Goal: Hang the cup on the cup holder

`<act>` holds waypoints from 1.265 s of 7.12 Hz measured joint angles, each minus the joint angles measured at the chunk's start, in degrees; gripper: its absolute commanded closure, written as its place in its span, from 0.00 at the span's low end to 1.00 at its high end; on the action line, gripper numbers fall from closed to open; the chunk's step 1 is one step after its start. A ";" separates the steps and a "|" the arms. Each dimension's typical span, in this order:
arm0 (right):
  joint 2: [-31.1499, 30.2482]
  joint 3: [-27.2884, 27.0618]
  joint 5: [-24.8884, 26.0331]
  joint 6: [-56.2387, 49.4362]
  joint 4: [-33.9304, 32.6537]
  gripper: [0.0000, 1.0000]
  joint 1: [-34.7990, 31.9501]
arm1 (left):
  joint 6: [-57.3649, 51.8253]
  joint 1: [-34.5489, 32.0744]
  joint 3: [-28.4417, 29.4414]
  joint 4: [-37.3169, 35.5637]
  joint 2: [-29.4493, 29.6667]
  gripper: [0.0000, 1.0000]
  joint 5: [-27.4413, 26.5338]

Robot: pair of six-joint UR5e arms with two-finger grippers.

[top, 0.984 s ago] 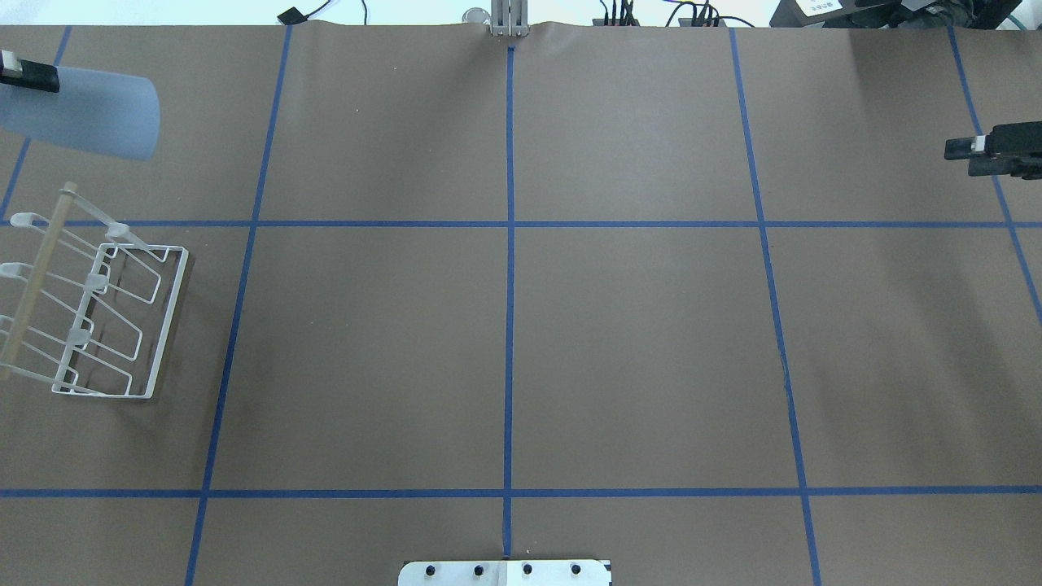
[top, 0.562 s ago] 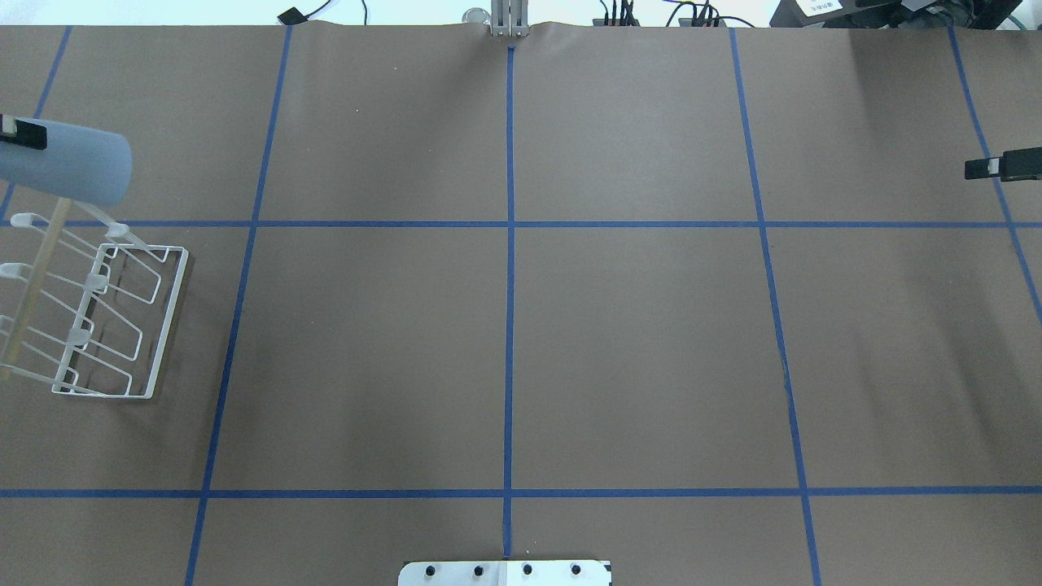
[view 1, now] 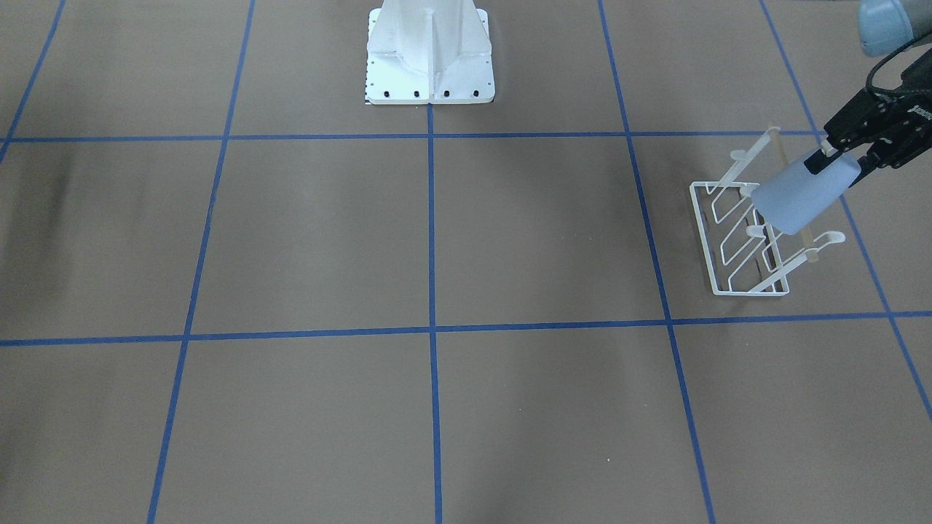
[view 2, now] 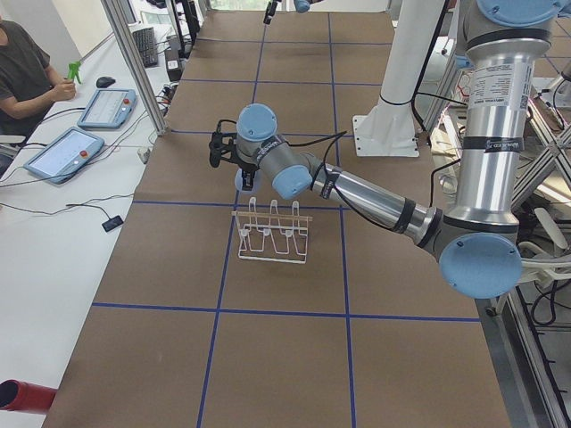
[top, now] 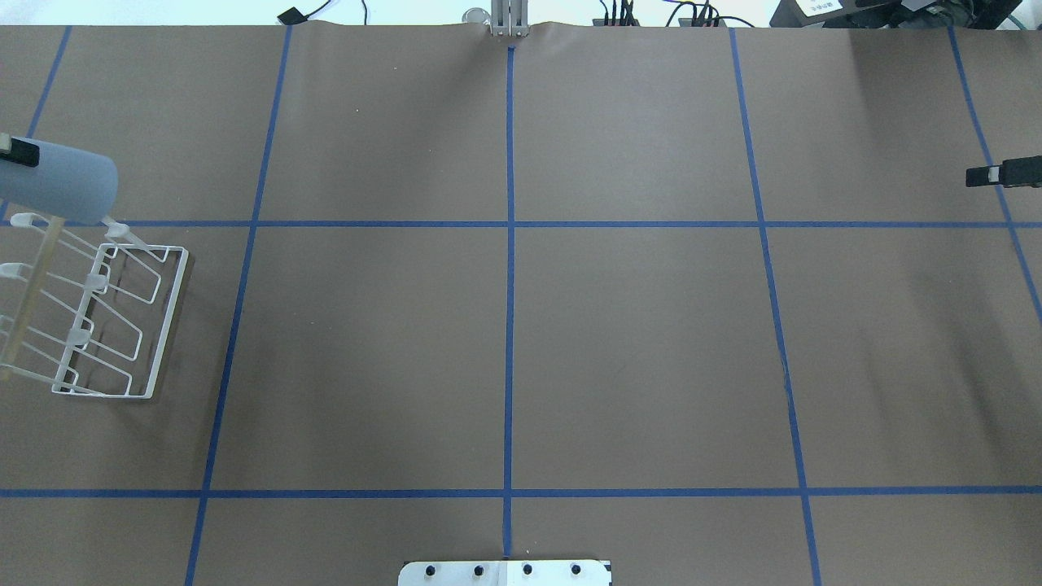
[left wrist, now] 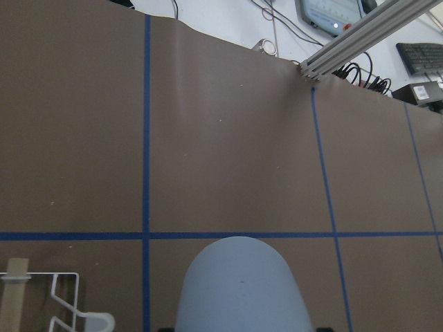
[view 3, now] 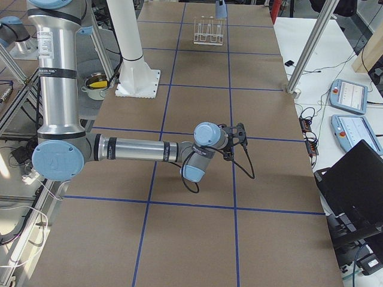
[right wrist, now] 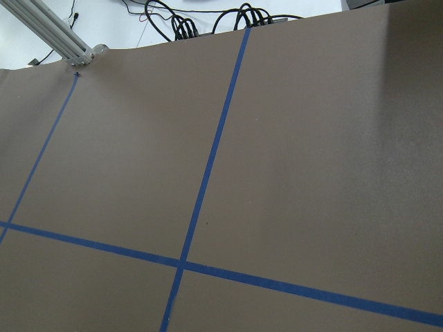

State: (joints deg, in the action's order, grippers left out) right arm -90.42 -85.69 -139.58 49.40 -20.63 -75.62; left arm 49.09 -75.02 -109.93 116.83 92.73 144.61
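L claw (view 1: 826,169): clenched on the cup (view 1: 797,198). Its fingers (view 1: 815,164) pinch one end, and the rest of the cup sticks out ahead of the claw, tilted down.
Cup pos.: in the air ahead of the L claw, off the table (top: 570,325), not hung on anything as far as we see.
Cup holder (top: 168,321): stands on the table just below & ahead of the L claw. Its far-end prongs (top: 118,230) and wooden bar (top: 34,281) sit under the cup's free end. Touching or apart, we can't tell.
R claw (top: 989,174): well apart from the L claw, across the table, w/ nothing near it. Released or clenched, we can't tell; only one dark finger shows.
Done (our judgement): pickup & approach, since the cup is at the holder.
Left (our judgement): line up the cup mouth w/ a prong tip, slide it on, let go, back off.
Progress: approx. past halfway; the hanging itself is not yet done.
Unclear: which end of the cup is the mouth; we can't make it out.
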 measured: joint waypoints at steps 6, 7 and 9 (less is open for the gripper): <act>1.14 -0.26 4.98 -18.25 -18.50 0.00 -2.11 | -16.19 -0.22 -3.72 -16.77 1.84 1.00 -9.36; 1.72 -0.42 5.45 -25.06 -24.16 0.00 -2.53 | -16.91 -0.04 -4.62 -20.71 3.05 1.00 -9.54; 4.41 -0.73 5.37 -40.35 -38.84 0.00 -4.29 | -17.23 1.11 -5.21 -25.90 5.30 1.00 -9.74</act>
State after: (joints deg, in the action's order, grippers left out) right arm -86.02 -86.41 -134.21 9.05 -59.48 -79.91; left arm 31.85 -73.91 -115.14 90.92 98.03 134.87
